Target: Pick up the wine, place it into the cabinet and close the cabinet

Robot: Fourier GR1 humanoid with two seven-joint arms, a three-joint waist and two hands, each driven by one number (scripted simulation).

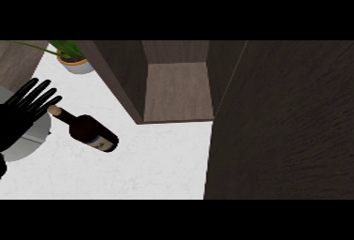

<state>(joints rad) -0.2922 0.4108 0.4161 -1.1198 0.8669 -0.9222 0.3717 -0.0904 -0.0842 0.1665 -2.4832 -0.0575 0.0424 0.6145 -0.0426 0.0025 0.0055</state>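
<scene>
head view: the left robot hand (27,105) is seen at nine o'clock, black, its fingers straight and fanned, nothing gripped. the fingertips sit just beside the cork end of the wine bottle (86,130), whether touching cannot be told. the bottle stands upright on the white marbled worktop (152,164), neck towards ten o'clock, its dark glass body with a pale label band towards four o'clock; it is judged not yet picked up. at twelve o'clock the cabinet (176,89) stands open, so the bottle can be put in; its inside is matt brown wood grain. its door (283,122), a broad dark panel, fills three o'clock. a potted plant (72,58) stands at eleven o'clock. the right robot hand is not seen.
</scene>
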